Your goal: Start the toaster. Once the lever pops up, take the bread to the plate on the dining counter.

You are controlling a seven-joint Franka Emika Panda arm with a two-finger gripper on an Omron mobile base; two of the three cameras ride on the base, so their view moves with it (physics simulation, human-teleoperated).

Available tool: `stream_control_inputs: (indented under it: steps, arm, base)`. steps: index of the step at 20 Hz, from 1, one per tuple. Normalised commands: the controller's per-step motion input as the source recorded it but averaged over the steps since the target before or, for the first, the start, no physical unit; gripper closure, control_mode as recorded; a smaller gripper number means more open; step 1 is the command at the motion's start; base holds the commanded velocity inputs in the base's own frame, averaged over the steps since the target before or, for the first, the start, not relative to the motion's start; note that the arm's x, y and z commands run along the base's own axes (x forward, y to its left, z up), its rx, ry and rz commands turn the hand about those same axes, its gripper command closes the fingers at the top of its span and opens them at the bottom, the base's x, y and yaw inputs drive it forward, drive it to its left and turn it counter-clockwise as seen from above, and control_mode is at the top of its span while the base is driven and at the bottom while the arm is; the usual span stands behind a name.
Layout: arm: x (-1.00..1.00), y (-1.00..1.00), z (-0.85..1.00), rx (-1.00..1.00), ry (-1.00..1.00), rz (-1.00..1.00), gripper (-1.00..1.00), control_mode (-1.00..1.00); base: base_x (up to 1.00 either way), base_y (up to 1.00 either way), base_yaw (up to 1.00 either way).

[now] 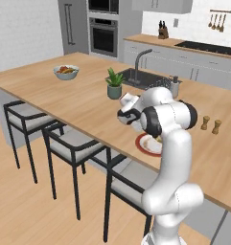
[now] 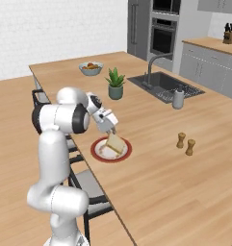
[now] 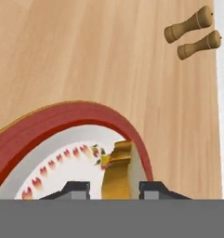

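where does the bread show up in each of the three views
Left base view: a sliver of the bread peeks out from behind the arm, over the plate, right of centre.
Right base view: it is tilted above the plate, just below the open claw, centre-left.
Hand view: bottom centre, edge-on between the claw's two tips, over the plate's pale centre.
Shared landmark: the two wooden shakers, beyond the plate on the dining counter.

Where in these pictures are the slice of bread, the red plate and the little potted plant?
bread (image 2: 115, 142): right base view, on its pale flat face.
plate (image 2: 97, 154): right base view, on the red rim at the near left.
potted plant (image 1: 114, 91): left base view, on the pot.
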Motion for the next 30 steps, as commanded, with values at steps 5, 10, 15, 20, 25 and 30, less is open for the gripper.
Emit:
stream_control_inputs:
  steps: [5, 10, 15, 20, 25, 30]
  arm:
    - [0.0, 0.22, -0.06, 0.2, -0.36, 0.0, -1.0, -1.0]
    - [0.0, 0.1, -0.07, 0.34, -0.37, 0.04, -1.0, -1.0]
    - [-0.26, 0.13, 0.67, 0.31, -0.44, 0.22, -1.0, -1.0]
    - [-0.4, 0.15, 1.0, 0.18, -0.36, 0.33, -1.0, -1.0]
    - [-0.9, 0.19, 0.95, 0.03, -0.19, 0.22, -1.0, -1.0]
    - [-1.0, 0.16, 0.57, 0.02, -0.01, 0.13, -1.0, -1.0]
  base:
    - [0.0, 0.0, 0.0]
    - [0.0, 0.0, 0.0]
    - [0.0, 0.0, 0.0]
    - [0.0, 0.0, 0.0]
    - [0.0, 0.0, 0.0]
    - [0.0, 0.0, 0.0]
